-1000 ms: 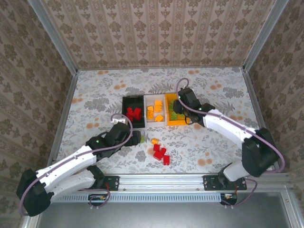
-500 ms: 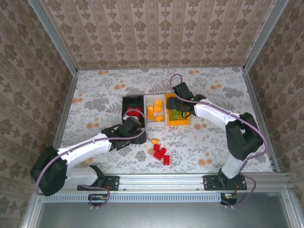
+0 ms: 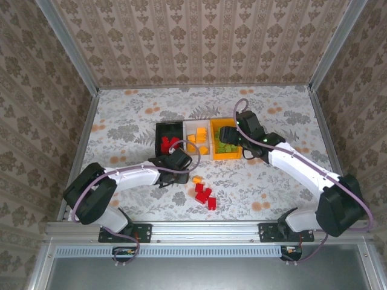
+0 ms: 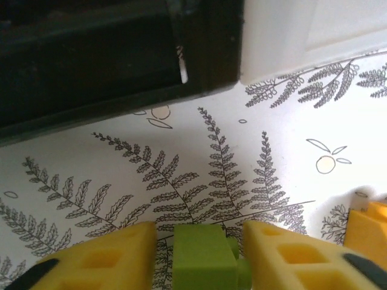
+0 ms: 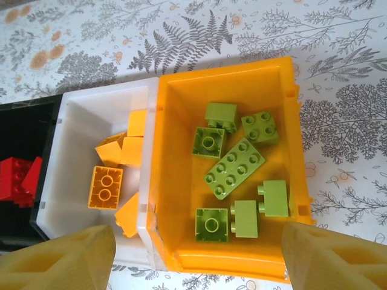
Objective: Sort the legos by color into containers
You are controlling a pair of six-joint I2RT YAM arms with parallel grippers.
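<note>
Narrower than a second ago, the left gripper [image 4: 202, 240] has slid right along the near wall of the glossy black plastic bin [image 3: 169, 125]. Its yellow fingers [image 4: 109, 257] are closing around a studded light green plastic brick [image 4: 202, 263] on the fern-printed table cover [image 4: 181, 163]. Red bricks [image 3: 170, 144] lie in that bin, and orange-yellow bricks [image 5: 106, 186] in the white translucent bin [image 5: 78, 115]. Farther right, seven green bricks [image 5: 234, 168] lie in the orange bin [image 5: 172, 181]. The right gripper [image 5: 196, 241] hovers above it, jaws spread.
</note>
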